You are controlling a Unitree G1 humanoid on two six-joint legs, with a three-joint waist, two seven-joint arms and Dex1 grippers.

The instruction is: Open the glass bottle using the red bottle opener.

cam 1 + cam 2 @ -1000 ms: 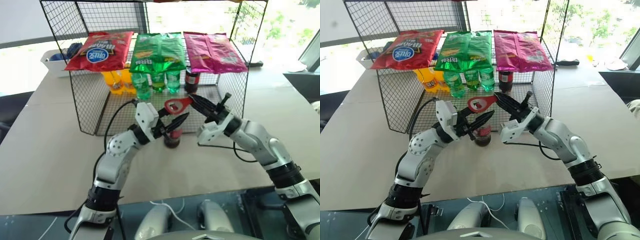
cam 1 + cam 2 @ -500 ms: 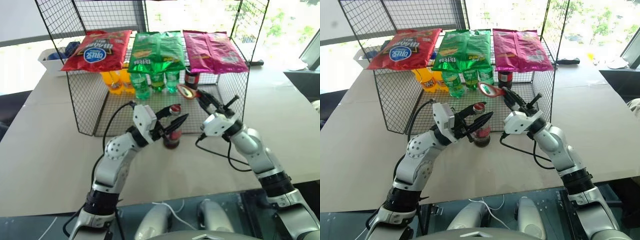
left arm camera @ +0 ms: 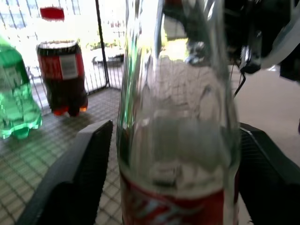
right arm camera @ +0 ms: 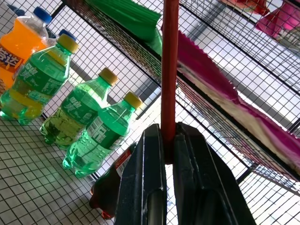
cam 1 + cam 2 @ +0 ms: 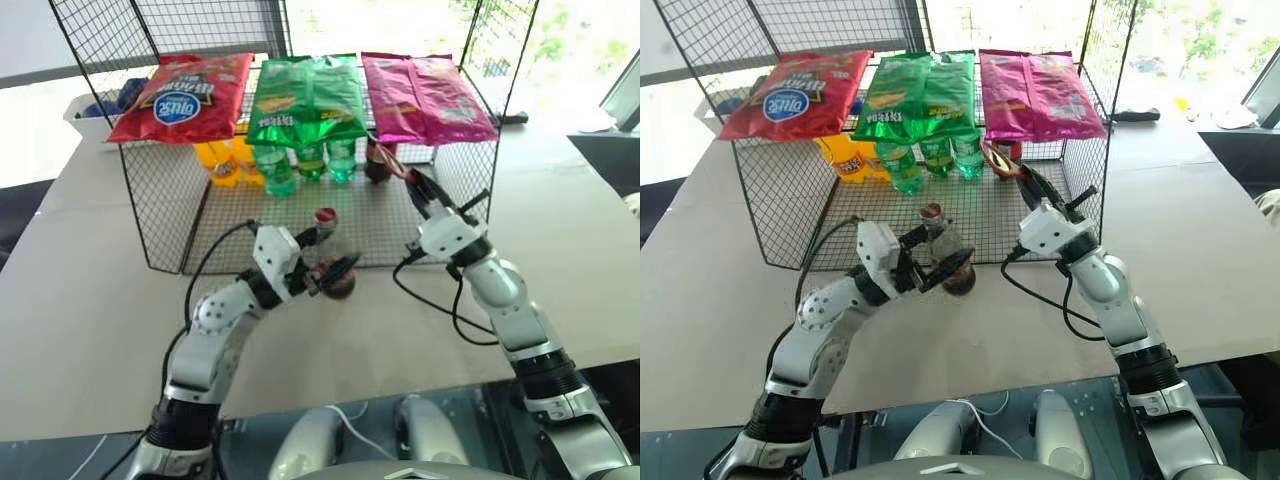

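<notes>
The glass bottle (image 5: pixel 327 238) stands on the tan table just in front of the wire rack, its red cap (image 5: pixel 325 215) on top. My left gripper (image 5: pixel 331 256) is open around its lower part, with a black finger (image 3: pixel 86 164) on each side of the glass (image 3: pixel 178 140). Off to the right and farther back, my right gripper (image 5: pixel 1028 182) is shut on the handle of the red bottle opener (image 5: pixel 997 160). It holds the opener up against the rack front, well apart from the cap. The opener (image 4: pixel 169 56) is edge-on between the fingers in the right wrist view.
The wire rack (image 5: pixel 150 215) carries red, green and pink snack bags on top. Inside stand orange bottles (image 5: pixel 222 162), green soda bottles (image 5: pixel 280 170) and a dark cola bottle (image 3: pixel 61 75). A white bin (image 5: pixel 88 112) sits at the back left.
My left gripper's fingers have spread apart from the bottle and sunk a little. My right gripper has rolled and swung the opener off the cap, back toward the rack. The camera has hardly moved.
</notes>
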